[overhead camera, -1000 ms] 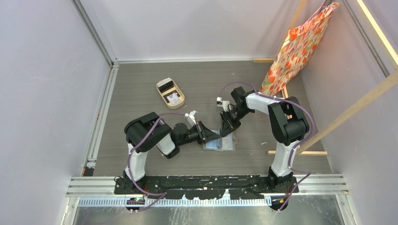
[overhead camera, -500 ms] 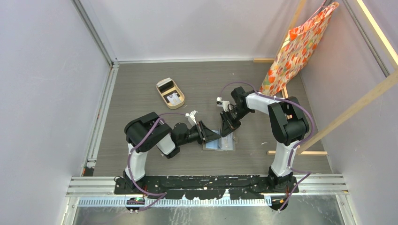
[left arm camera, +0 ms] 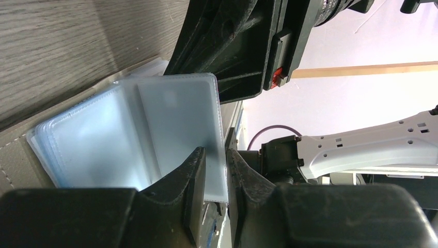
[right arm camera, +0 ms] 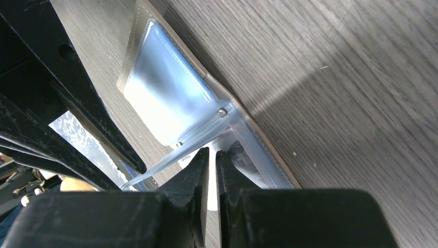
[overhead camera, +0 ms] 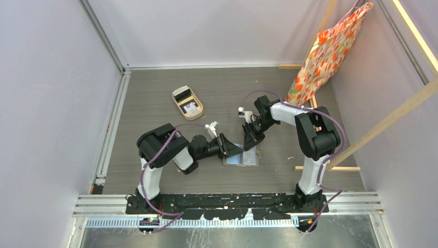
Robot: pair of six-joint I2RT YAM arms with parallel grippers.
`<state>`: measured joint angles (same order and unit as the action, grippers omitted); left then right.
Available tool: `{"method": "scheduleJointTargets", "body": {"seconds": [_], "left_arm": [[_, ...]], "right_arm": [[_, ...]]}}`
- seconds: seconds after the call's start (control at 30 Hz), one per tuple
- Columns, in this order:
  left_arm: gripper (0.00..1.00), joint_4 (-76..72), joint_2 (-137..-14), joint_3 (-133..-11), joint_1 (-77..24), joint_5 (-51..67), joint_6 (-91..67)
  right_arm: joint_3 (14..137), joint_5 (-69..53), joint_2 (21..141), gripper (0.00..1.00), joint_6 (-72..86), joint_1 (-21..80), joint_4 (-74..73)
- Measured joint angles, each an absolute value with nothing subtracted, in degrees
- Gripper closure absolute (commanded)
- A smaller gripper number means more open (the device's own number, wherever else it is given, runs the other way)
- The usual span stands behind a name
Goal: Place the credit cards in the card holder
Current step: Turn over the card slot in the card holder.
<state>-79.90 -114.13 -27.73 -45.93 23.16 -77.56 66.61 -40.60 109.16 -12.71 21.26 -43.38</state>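
The left gripper [left arm camera: 214, 173] held its black moulded jaws a narrow gap apart. A glossy, clear-bluish plastic sleeve [left arm camera: 178, 116] stood in that gap, but whether it was pinched could not be told. The right gripper [right arm camera: 209, 155] was closed to a slit on a thin pale sheet [right arm camera: 210, 192], card or sleeve unclear. Both met over the squarish grey-brown fabric card holder [overhead camera: 243, 160], which lay open and flat on the grey wood-grain table [overhead camera: 155, 88] between them, its long axis running left to right. Well apart, a tan oval tray [overhead camera: 174, 99] held a black card [overhead camera: 181, 95] and a white card [overhead camera: 192, 108].
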Motion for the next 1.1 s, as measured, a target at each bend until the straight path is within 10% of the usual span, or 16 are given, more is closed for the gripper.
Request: {"method": "scheduleJointTargets", "body": {"seconds": [0.6,1.1], "left_arm": [[1.0,-80.47,-114.96,-27.73,-45.74,22.94,-78.67],[1.0,-80.07,-116.4,-27.73,-45.74,22.04,-78.78]], "right_arm": [[66.65,-40.66,109.16,0.83,-13.39,20.75,-44.05],[67.02,-36.32,100.53,0.73,-18.11,17.67,-47.33]]}}
